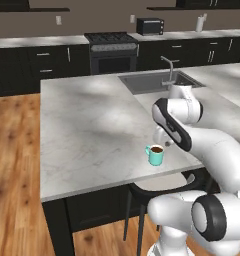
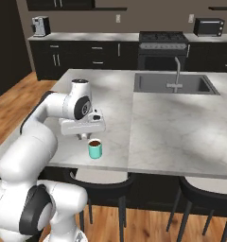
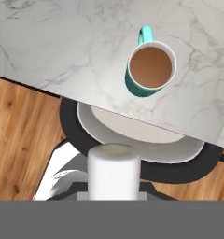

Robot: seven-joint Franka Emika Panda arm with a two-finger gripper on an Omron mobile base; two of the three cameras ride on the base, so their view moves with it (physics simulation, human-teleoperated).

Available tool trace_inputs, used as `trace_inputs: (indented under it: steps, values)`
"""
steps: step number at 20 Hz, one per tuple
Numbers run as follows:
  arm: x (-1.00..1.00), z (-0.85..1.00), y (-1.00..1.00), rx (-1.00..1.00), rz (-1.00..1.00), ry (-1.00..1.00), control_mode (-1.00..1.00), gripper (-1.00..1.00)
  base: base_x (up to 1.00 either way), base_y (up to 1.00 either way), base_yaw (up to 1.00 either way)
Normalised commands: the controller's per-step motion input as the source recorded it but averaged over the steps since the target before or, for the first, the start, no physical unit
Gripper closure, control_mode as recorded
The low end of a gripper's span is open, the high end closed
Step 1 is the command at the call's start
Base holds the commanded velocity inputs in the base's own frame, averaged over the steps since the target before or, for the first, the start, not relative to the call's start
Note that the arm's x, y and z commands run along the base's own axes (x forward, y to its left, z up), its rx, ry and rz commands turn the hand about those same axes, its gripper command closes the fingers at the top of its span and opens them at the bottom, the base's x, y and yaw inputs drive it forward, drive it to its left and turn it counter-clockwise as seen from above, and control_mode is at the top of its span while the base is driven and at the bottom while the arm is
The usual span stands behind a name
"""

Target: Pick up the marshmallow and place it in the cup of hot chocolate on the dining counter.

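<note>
In the left base view the cup of hot chocolate point(image 1: 155, 154) stands lower right of centre near the dining counter point(image 1: 87, 125) edge, wood floor left. In the right base view the gripper point(image 2: 85, 136) hovers just upper left of the cup. In the hand view the marshmallow point(image 3: 114, 170), bottom centre, is pinched by the jaws, so the pick looks done and the drop remains
</note>
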Motion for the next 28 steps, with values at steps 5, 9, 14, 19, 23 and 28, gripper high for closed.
trace_inputs:
  steps: [5,9,14,19,23,28]
  values:
    - [0.33,-0.3,0.0,-0.01,0.0,0.06,-1.0,1.0,0.0,0.0,0.0]
    - [0.27,-0.32,0.0,-0.01,0.0,0.05,-1.0,1.0,0.0,0.0,0.0]
    - [0.27,-0.26,0.0,0.0,0.0,0.02,-1.0,1.0,0.0,0.0,0.0]
    - [0.24,-0.22,0.0,0.0,0.0,0.01,-1.0,1.0,0.0,0.0,0.0]
    - [0.21,-0.22,0.0,0.0,0.0,0.0,-1.0,1.0,0.0,0.0,0.0]
    - [0.29,-0.11,0.0,0.0,0.0,0.0,-1.0,1.0,0.0,0.0,0.0]
